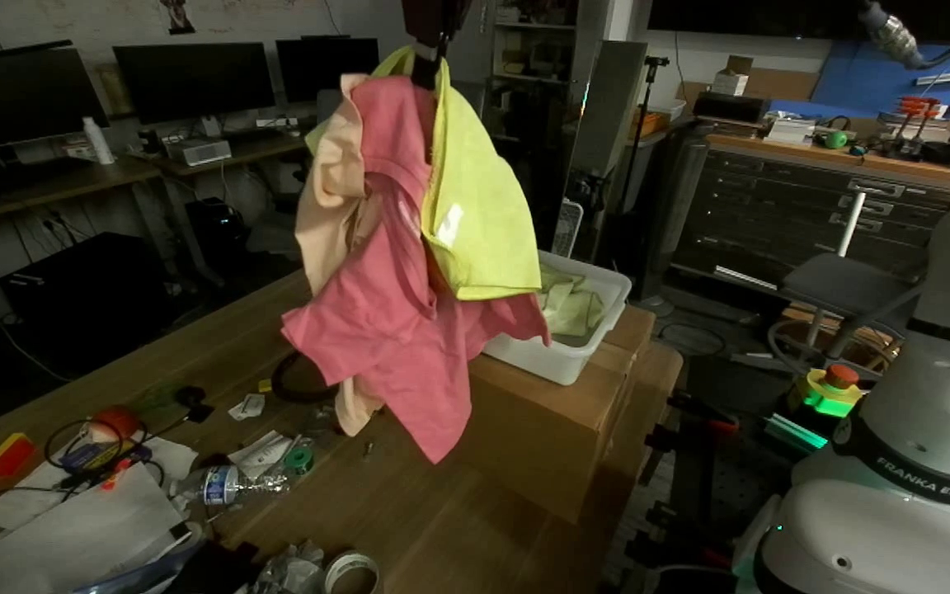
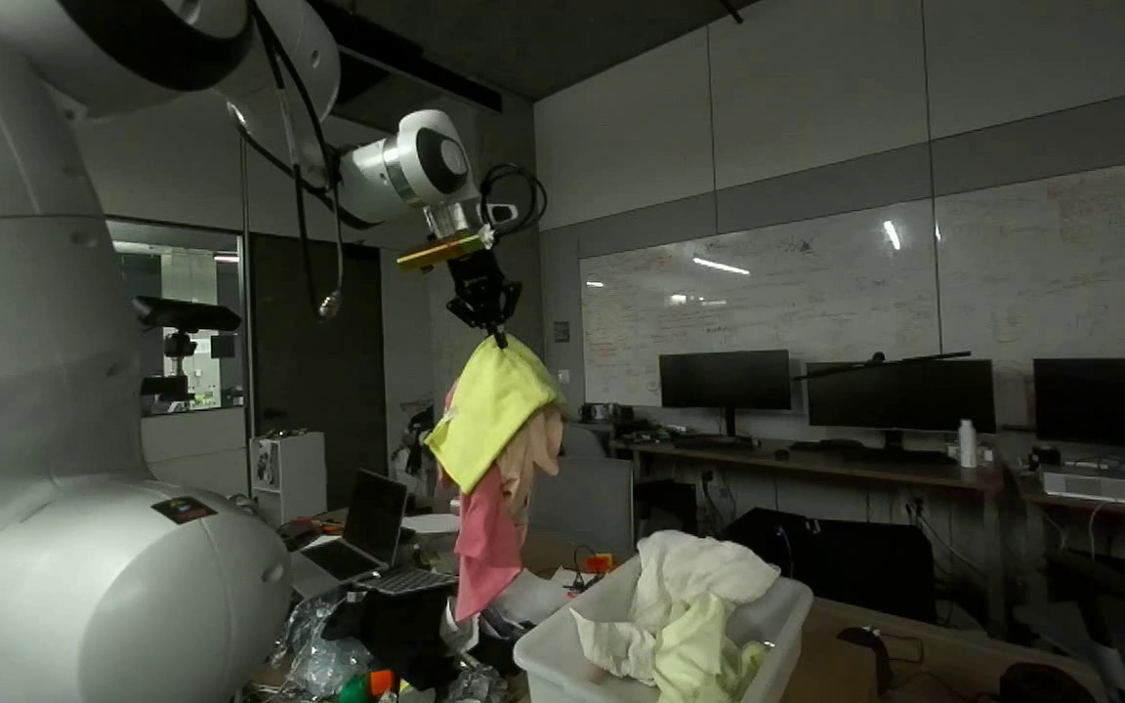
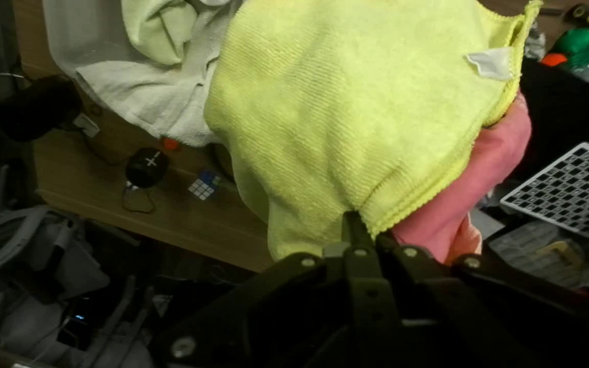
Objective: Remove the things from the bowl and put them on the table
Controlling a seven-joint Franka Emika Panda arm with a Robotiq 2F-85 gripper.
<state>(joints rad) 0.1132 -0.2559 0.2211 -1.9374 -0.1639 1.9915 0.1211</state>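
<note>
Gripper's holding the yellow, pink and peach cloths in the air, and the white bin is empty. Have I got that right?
Not empty: an exterior view shows a white cloth and a pale green cloth in the white bin. The rest stands: the gripper has the yellow cloth, pink cloth and peach cloth in the air.

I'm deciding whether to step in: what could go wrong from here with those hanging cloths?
A cloth may slip: the claw pinches only a small gathered part of the yellow microfiber cloth, with the pink cloth and peach cloth hanging alongside.
Released over the cluttered part of the table, they could land on the plastic bottle and papers.
In the wrist view, the white cloth seems to overhang the rim of the plastic tub, so it might slide out.
</note>
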